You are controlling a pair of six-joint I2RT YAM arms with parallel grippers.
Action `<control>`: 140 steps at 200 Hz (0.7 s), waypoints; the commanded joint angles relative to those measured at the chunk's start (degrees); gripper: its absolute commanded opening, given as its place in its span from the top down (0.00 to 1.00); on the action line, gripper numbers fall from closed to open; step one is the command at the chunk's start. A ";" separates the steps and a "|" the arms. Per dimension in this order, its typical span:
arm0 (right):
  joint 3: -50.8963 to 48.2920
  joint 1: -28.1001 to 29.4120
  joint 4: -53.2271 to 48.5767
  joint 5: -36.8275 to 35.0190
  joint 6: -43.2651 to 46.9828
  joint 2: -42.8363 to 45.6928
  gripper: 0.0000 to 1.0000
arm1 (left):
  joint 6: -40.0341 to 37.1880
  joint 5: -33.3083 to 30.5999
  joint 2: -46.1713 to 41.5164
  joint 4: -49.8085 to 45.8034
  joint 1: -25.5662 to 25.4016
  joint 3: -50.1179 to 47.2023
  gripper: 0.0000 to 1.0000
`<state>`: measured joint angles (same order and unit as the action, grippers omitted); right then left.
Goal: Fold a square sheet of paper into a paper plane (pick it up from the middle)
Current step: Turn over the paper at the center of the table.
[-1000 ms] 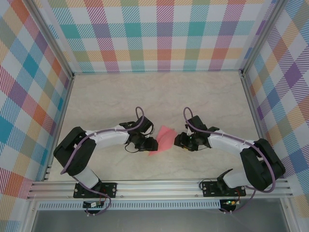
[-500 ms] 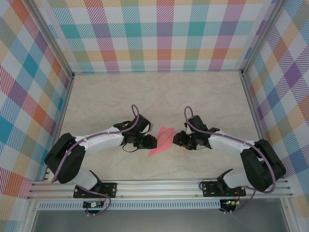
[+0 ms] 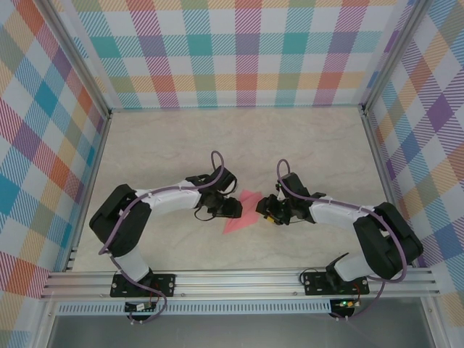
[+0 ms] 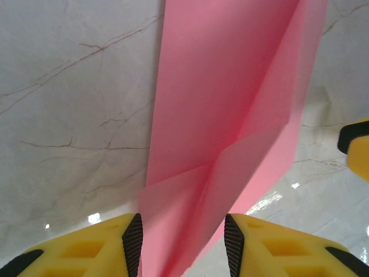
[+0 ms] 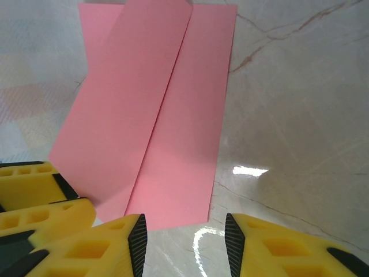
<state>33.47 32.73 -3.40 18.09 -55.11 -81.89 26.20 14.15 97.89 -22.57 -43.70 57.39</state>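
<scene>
The table (image 3: 304, 145) was a pale, glossy slab with a marble pattern of thin brownish veins, and bright lights were mirrored in its surface. On it lay the salmon-pink sheet of paper (image 3: 243, 217), folded over on itself, somewhat nearer the front edge than the middle. A long straight crease ran down its length, and slanted folds met at one end. Its narrow corner pointed toward the near left. Whether every part lay flat could not be told.

Looks like a robotics lab cell: plaid panels (image 3: 246, 51) set in aluminium rails (image 3: 239, 279), boxed around a marble-look counter (image 3: 239, 145), with cabled left arm (image 3: 167, 197) and right arm (image 3: 337, 210) bolted at the near edge.
</scene>
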 commanded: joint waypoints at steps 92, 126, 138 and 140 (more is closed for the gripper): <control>-1.19 0.55 4.51 2.46 -4.71 -2.28 0.55 | 0.98 -0.88 3.81 -2.40 -0.61 2.21 0.72; -1.24 0.58 6.36 3.36 -6.79 -4.42 0.55 | 2.08 -1.39 3.98 -2.18 -0.68 1.87 0.73; -1.16 0.58 7.38 4.08 -7.21 -5.39 0.55 | 2.04 -1.41 4.08 -2.31 -0.67 1.85 0.73; -1.14 0.58 7.60 4.20 -7.38 -5.45 0.55 | 2.02 -1.41 4.14 -2.37 -0.66 1.87 0.73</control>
<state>32.93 33.06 0.97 20.23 -60.05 -85.54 27.29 12.78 100.88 -23.90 -43.75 58.70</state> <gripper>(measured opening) 0.452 0.272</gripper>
